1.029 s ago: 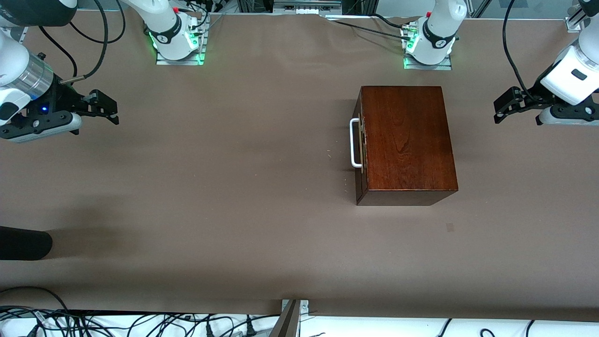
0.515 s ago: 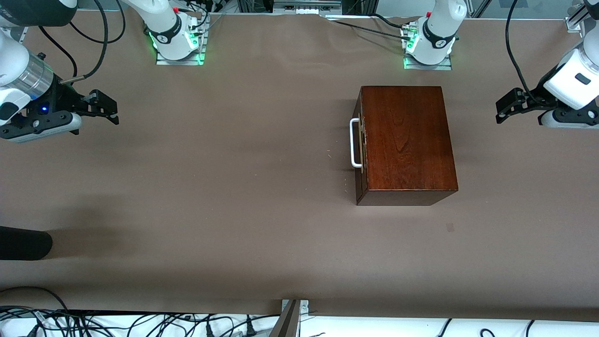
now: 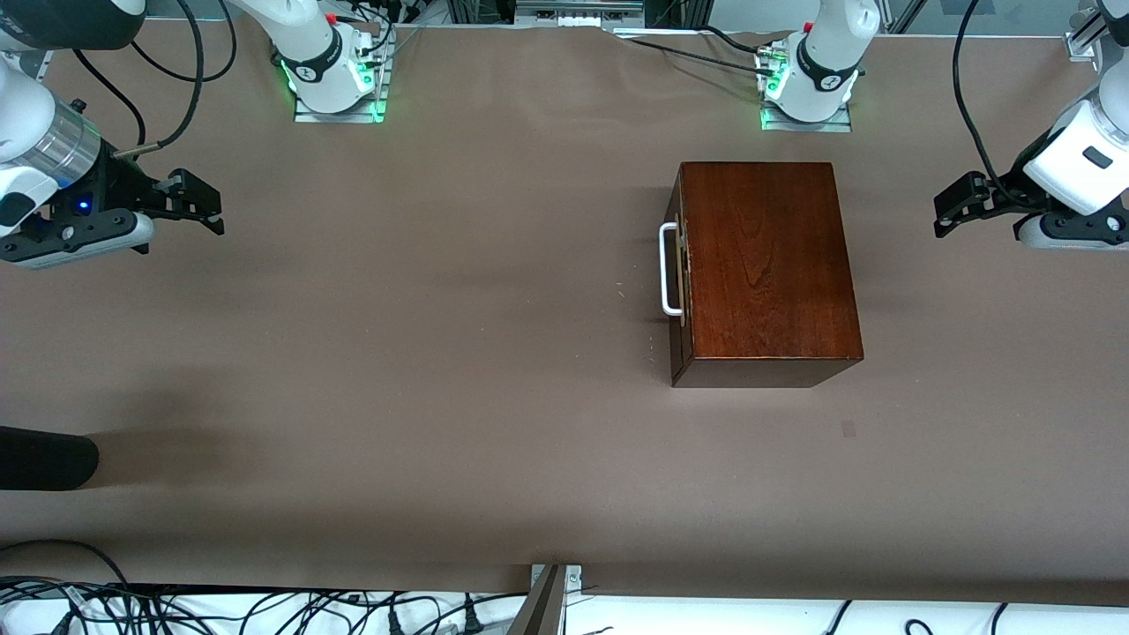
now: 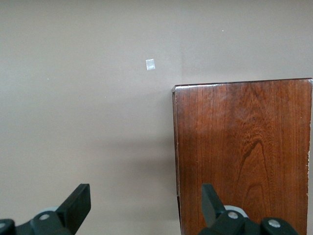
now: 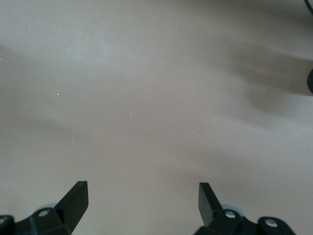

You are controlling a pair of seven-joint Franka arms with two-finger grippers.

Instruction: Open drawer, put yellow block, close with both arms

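Observation:
The glossy mahogany box stands on the table toward the left arm's end. Its drawer is shut, with the white U-shaped handle on the side facing the right arm's end. The box top also shows in the left wrist view. My left gripper is open and empty, in the air over bare table beside the box at the left arm's end. My right gripper is open and empty over bare table at the right arm's end. The yellow block is out of view.
A dark rounded object lies at the table's edge on the right arm's end, nearer the front camera. A small pale patch marks the table near the box. Cables run along the front edge.
The left gripper has shifted slightly. The right arm has not moved.

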